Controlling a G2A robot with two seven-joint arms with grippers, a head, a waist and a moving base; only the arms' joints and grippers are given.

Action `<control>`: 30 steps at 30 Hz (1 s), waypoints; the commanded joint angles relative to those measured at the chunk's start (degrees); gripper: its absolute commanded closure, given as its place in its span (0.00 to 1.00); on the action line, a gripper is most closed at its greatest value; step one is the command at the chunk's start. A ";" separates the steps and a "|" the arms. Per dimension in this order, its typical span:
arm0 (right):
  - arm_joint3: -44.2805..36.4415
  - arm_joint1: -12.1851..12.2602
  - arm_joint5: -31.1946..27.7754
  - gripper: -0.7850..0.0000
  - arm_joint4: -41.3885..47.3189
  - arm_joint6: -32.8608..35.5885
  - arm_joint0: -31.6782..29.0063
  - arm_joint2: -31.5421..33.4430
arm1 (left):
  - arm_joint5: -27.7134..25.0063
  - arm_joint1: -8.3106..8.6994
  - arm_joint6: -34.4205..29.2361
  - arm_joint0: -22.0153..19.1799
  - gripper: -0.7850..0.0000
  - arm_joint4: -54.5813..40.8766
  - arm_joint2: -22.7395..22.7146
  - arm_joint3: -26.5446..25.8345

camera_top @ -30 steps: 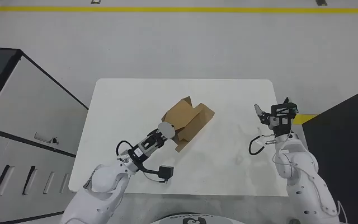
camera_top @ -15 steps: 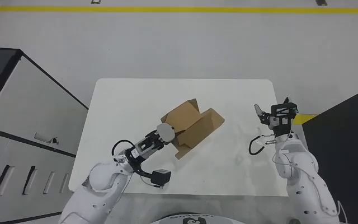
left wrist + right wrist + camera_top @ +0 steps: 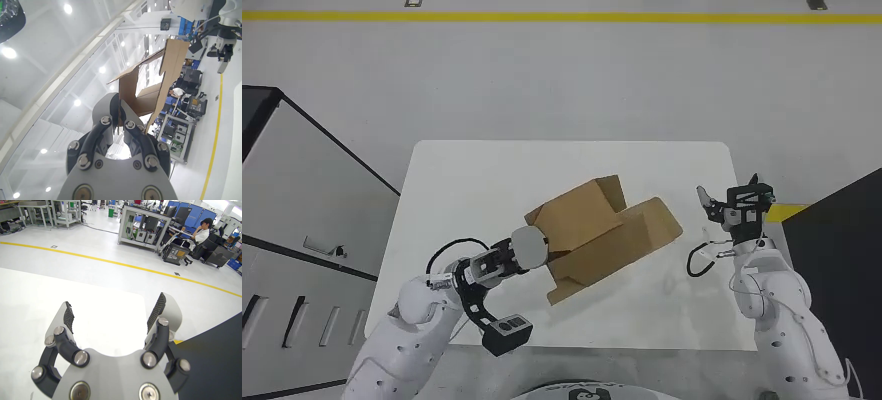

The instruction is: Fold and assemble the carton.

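Now, L claw (image 3: 119, 106): clamped tight on a flap edge at the near-left end of the carton (image 3: 597, 225); pointing upward.
carton: brown, part-opened, flaps loose. Held up over mid counter (image 3: 472, 170), prob. clear of it.
Long axis: runs from L claw out twd the right, slanting away from the robot.
Free end: far-right corner, near R claw (image 3: 115, 311) but apart from it.
R claw: fingers spread wide, nothing between; hangs by the counter's right edge.
Nearer arm: R, for the free end. My guess is that end gets taken next while L holds.
Change vs 1 s ago: carton raised & swung, free end now further right, closer to R claw. L claw rolled over. R claw same spot.
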 commanded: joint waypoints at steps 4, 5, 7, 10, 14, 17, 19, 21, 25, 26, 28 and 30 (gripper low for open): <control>0.00 0.00 0.00 0.00 0.00 0.00 0.00 0.00 | 0.06 0.01 0.20 -0.08 1.00 0.04 -0.05 0.06; 0.00 0.00 0.00 0.00 0.00 0.00 0.00 0.00 | 0.06 0.01 0.20 -0.08 1.00 0.04 -0.05 0.06; 0.00 0.00 0.00 0.00 0.00 0.00 0.00 0.00 | 0.06 0.01 0.20 -0.08 1.00 0.04 -0.05 0.06; 0.00 0.00 0.00 0.00 0.00 0.00 0.00 0.00 | 0.57 -0.01 -0.58 -0.78 1.00 1.84 -0.34 -0.83; 0.00 0.00 0.00 0.00 0.00 0.00 0.00 0.00 | 3.64 0.05 1.63 -4.04 1.00 7.26 -1.20 0.14; 0.00 0.00 0.00 0.00 0.00 0.00 0.00 0.00 | 5.81 0.01 2.57 -7.08 1.00 11.99 -1.33 1.48; 0.00 0.00 0.00 0.00 0.00 0.00 0.00 0.00 | 7.18 0.09 3.92 -9.11 1.00 17.08 -1.42 2.45; 0.00 0.00 0.00 0.00 0.00 0.00 0.00 0.00 | 8.46 -0.06 3.40 -10.48 1.00 16.79 -0.79 3.14; 0.00 0.00 0.00 0.00 0.00 0.00 0.00 0.00 | 10.76 -0.02 4.83 -13.21 1.00 18.70 -0.57 4.91; 0.00 0.00 0.00 0.00 0.00 0.00 0.00 0.00 | 11.26 -0.04 5.04 -13.62 1.00 18.42 -0.29 5.24; 0.00 0.00 0.00 0.00 0.00 0.00 0.00 0.00 | 11.26 -0.04 5.04 -13.62 1.00 18.42 -0.29 5.24; 0.00 0.00 0.00 0.00 0.00 0.00 0.00 0.00 | 11.26 -0.04 5.04 -13.62 1.00 18.42 -0.29 5.24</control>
